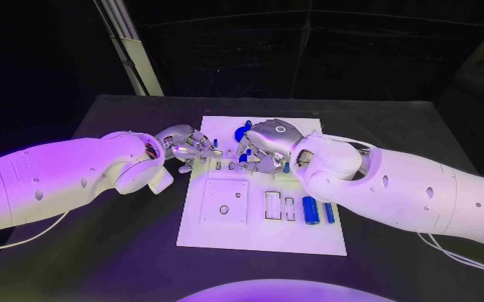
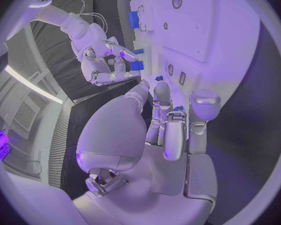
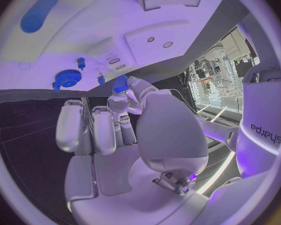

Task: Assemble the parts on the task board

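1. Task board (image 1: pixel 227 235): white, smooth, matt, looks like plastic.
2. Parts (image 1: pixel 310 210): blue, smooth plastic look, slight sheen.
3. Left hand (image 1: pixel 184 145) and right hand (image 1: pixel 264 149): silver, polished metallic finish, glossy.
4. Table (image 1: pixel 121 246): black, matt.

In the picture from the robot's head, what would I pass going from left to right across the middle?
Left arm → left hand → strip of the task board with small blue parts → right hand → right arm.
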### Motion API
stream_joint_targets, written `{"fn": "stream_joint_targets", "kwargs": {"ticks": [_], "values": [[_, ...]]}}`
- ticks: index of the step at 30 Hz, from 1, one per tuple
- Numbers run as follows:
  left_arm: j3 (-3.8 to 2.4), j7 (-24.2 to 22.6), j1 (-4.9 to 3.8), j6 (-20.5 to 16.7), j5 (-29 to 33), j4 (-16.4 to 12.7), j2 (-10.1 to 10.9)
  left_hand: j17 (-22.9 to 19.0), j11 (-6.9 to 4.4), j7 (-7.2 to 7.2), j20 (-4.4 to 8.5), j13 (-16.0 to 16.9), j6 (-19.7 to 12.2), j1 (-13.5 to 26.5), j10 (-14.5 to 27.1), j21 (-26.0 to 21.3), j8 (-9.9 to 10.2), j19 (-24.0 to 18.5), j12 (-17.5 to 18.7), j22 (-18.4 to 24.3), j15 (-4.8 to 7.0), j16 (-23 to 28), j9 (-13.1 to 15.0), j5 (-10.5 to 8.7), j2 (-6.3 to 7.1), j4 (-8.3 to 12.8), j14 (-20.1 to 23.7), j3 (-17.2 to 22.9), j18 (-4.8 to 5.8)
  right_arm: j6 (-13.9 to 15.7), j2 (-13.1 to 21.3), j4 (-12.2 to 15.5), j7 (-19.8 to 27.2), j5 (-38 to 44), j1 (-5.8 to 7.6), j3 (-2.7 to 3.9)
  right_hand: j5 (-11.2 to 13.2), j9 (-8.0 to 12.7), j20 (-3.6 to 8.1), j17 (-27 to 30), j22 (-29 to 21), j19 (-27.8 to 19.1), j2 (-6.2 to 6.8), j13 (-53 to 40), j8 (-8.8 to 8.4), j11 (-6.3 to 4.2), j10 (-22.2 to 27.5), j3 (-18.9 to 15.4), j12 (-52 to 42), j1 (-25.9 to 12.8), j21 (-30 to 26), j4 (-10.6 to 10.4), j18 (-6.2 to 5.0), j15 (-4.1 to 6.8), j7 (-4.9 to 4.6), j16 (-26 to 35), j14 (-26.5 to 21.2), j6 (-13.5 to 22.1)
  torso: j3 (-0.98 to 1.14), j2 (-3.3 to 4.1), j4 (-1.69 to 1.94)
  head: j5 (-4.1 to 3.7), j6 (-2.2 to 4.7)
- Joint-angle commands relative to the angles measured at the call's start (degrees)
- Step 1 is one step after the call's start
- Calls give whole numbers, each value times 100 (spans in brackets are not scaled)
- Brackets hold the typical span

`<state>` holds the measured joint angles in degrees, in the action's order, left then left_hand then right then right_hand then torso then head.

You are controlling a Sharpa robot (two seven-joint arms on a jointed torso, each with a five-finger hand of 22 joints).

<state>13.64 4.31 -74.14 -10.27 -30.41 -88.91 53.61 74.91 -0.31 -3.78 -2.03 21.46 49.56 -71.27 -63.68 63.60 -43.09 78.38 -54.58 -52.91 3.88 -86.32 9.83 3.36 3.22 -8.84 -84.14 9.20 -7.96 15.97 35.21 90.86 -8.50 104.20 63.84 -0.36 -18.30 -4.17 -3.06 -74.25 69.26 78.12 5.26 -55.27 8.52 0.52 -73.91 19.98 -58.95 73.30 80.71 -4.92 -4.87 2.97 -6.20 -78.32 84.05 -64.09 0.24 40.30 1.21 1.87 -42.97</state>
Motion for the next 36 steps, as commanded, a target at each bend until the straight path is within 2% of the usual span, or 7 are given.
{"fn": "stream_joint_targets", "kwargs": {"ticks": [1, 3, 6, 16, 23, 29, 36], "values": [[-6, -140, -44, -152, 287, 7, 83, 781, -20, 1, 5, 4, 52, -58, -33, 8, 16, 11, 34, 19, 36, -4, -9, 12, 30, 32, -427, -1, 74, -340, -117, -132, -221, 341, 13, 2, 39, -17, 8, 13, -8, 22, 22, 9, 11, -6, 6, 30, 27, 34, 16, -1, 49, 46, 99, 27, 284, -119, -4, 4, 2, 14, 9], [-6, -166, -60, -175, 352, 16, 115, 779, -20, 1, 5, 4, 53, -59, -33, 7, 16, 10, 35, 21, 36, -3, -9, 12, 30, 33, -426, 0, 73, -368, -166, -186, -250, 387, 13, 2, 42, -16, 8, 15, -10, 21, 22, 11, 10, -6, 8, 31, 30, 34, 15, -1, 49, 45, 98, 29, 284, -118, -14, 3, 8, 12, 7], [-6, -209, -87, -208, 444, 30, 166, 772, -21, 2, 5, 3, 54, -64, -34, 1, 16, 8, 36, 29, 37, 0, -10, 13, 30, 36, -425, 2, 72, -420, -255, -279, -297, 473, 14, 1, 42, -16, 8, 15, -10, 21, 22, 11, 10, -6, 8, 31, 30, 34, 15, -1, 49, 45, 98, 29, 284, -118, -1, 6, -4, 26, 8], [-7, -568, -175, -557, 904, 57, 273, 685, -20, -1, 7, -8, 39, -97, -18, -93, 30, -39, 69, 153, 37, 46, -23, 15, 29, 56, -404, 23, 48, -768, -558, -564, -473, 824, 15, -3, 56, -16, 8, 15, -5, 23, 19, 6, 8, -5, 7, 38, 32, 38, 16, 0, 50, 45, 97, 30, 283, -116, -2, 8, -3, 56, -14], [-8, -884, -227, -836, 1313, 68, 317, 680, -18, -3, 8, -22, 31, -140, -8, -114, 41, -53, 104, 175, 37, 51, -36, 17, 18, 83, -401, 58, 43, -953, -657, -615, -527, 932, 16, -6, 61, -16, 8, 16, -12, 18, 15, 0, 7, -6, 5, 44, 30, 42, 13, 1, 49, 45, 97, 31, 282, -115, 14, 8, -5, 87, -34], [-8, -954, -247, -854, 1438, 70, 312, 682, -18, -3, 8, -24, 31, -146, -7, -115, 42, -54, 108, 175, 37, 50, -38, 17, 16, 87, -402, 63, 43, -1097, -711, -625, -565, 1027, 17, -10, 64, -16, 7, 20, -14, 17, 14, -2, 7, -5, 5, 47, 31, 44, 12, 2, 48, 44, 97, 35, 281, -114, 15, 6, -10, 120, -44], [-8, -965, -253, -833, 1466, 75, 303, 682, -18, -3, 8, -24, 31, -146, -7, -115, 42, -54, 108, 175, 37, 50, -38, 17, 16, 87, -402, 63, 43, -1053, -726, -579, -609, 1106, 18, -13, 74, -15, 7, 32, -16, 14, 29, 9, 4, -2, 12, 43, 48, 38, 10, 2, 48, 43, 93, 45, 278, -109, 26, 7, -15, 119, -36]]}}
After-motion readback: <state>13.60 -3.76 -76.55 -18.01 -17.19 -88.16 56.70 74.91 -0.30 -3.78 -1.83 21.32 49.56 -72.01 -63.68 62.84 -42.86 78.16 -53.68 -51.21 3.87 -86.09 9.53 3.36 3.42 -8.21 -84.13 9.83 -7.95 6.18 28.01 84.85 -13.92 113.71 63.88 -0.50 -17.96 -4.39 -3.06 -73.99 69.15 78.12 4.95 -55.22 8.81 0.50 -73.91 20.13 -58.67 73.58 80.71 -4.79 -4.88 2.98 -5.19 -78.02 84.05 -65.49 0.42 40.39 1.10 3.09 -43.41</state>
